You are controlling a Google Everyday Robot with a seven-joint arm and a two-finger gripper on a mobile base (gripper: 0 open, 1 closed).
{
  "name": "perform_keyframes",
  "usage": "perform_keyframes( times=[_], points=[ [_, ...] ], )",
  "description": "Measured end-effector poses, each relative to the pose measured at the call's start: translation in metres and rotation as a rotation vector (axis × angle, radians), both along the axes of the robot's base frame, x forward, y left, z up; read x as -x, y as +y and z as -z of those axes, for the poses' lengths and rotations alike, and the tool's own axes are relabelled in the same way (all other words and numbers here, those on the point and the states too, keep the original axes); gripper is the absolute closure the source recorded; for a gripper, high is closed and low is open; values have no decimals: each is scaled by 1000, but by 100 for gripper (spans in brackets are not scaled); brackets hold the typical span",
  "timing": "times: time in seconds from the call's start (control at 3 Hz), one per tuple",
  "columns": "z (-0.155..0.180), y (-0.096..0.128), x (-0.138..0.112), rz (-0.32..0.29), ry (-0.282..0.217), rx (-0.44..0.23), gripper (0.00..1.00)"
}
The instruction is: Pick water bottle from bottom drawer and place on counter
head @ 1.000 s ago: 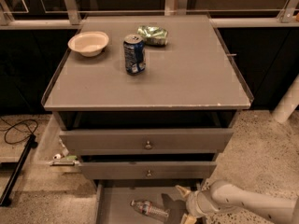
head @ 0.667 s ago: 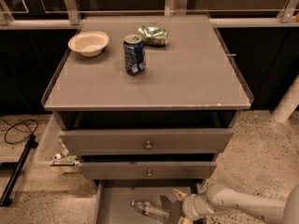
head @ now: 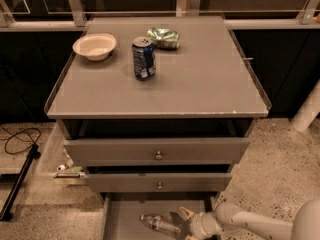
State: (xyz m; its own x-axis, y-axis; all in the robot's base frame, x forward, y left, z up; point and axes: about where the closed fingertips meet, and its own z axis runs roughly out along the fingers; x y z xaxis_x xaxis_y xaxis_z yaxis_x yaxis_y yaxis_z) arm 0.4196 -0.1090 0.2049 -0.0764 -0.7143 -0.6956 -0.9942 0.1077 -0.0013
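Up on the counter [head: 200,84] there's a white bowl [head: 94,45] on the left, then a blue soda can [head: 144,58] standing upright, with a crumpled green bag [head: 163,37] just behind it. Down in the pulled-out bottom drawer [head: 122,216] the water bottle [head: 157,224] lies on its side. The gripper [head: 180,223] reaches in from the right with its fingers spread at the bottle's right end, not pinching anything
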Motion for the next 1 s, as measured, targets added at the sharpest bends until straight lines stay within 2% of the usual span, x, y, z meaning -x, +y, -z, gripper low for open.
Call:
perform_keyframes(
  times=[0.67,1.0],
  points=[
    [38,-6,-19,96,-36,-14,0],
    [59,-8,-23,154,-12,-39,0]
  ],
)
